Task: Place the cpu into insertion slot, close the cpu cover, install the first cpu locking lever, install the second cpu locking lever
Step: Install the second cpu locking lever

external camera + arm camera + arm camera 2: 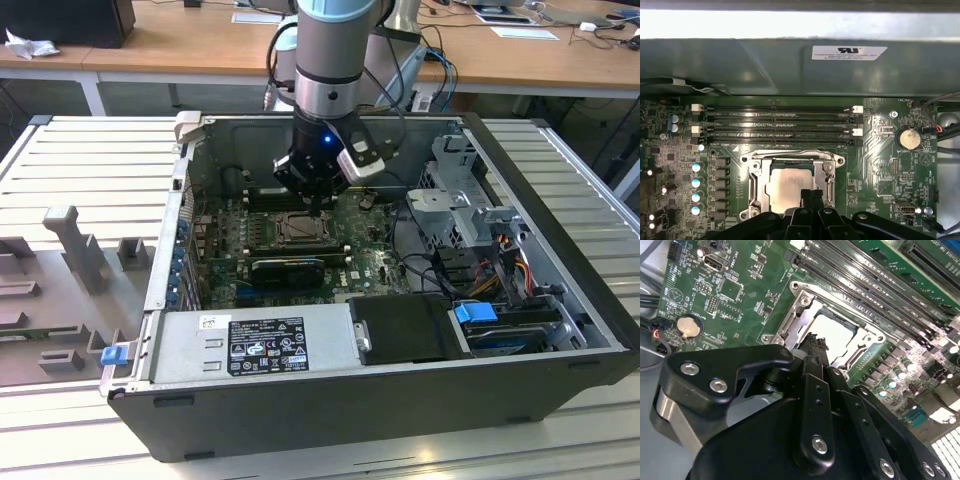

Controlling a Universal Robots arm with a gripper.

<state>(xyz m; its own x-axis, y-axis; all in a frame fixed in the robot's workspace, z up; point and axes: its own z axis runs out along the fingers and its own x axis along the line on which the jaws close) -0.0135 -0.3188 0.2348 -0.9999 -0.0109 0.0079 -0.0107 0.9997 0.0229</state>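
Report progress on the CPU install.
Done: the cpu sits in the insertion slot, and the cpu cover appears closed over it. In hand: the end effector is right at the socket's edge. Left: I cannot tell whether either locking lever is latched.

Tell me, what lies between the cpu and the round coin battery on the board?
In the first wrist view, the silver cpu cover frames the cpu; beyond it, green board with small components reaches the coin battery.
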